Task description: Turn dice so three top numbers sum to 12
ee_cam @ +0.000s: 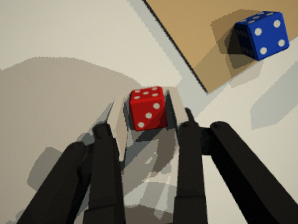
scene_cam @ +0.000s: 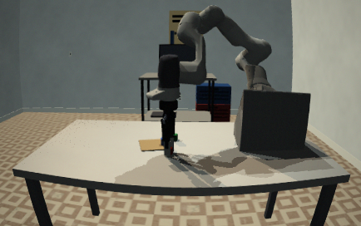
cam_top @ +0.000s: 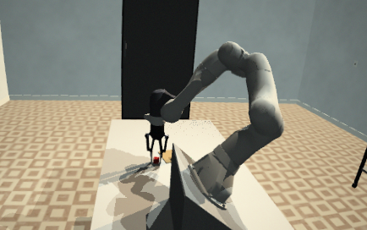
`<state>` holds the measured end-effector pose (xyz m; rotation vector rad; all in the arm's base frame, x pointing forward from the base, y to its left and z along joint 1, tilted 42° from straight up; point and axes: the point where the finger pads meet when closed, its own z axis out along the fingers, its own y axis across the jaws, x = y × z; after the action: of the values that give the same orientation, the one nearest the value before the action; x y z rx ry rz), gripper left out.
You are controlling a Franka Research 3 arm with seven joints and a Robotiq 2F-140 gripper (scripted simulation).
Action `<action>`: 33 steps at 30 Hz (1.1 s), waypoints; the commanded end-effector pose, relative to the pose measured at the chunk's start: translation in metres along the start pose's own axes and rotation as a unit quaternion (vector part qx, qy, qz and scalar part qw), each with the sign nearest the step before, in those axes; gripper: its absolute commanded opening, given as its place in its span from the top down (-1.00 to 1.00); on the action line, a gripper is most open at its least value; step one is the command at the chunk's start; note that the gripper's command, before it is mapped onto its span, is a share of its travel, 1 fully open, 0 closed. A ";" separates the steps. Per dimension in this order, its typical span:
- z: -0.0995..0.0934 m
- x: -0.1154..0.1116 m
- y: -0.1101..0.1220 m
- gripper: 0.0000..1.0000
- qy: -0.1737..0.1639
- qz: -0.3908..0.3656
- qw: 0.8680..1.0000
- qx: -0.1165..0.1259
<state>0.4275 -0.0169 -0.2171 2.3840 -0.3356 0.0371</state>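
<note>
A red die (cam_top: 156,160) (scene_cam: 171,150) (ee_cam: 148,111) is on the table, off the mat. Its large face towards the wrist camera shows three pips. My gripper (cam_top: 156,162) (scene_cam: 168,154) (ee_cam: 148,104) is partly open and points down, one finger on each side of the red die, with narrow gaps. A blue die (ee_cam: 262,36) stands near a corner of the tan mat (cam_top: 167,156) (scene_cam: 150,145) (ee_cam: 185,30); its large face shows four pips. A green die (scene_cam: 175,136) shows partly behind the gripper in the exterior view; its pips cannot be read.
The robot's dark base block (scene_cam: 274,120) stands on the white table (scene_cam: 83,158), to the right in the exterior view. The mat's corner lies close to the right finger in the wrist view. Arm shadows darken the table around the red die.
</note>
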 end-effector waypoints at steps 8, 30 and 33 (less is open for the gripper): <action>0.001 0.000 -0.001 0.44 0.001 0.001 1.000 0.001; 0.001 0.000 -0.001 0.68 0.001 0.001 1.000 0.001; 0.001 0.000 -0.001 0.68 0.001 0.001 1.000 0.001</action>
<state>0.4277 -0.0168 -0.2171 2.3844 -0.3357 0.0376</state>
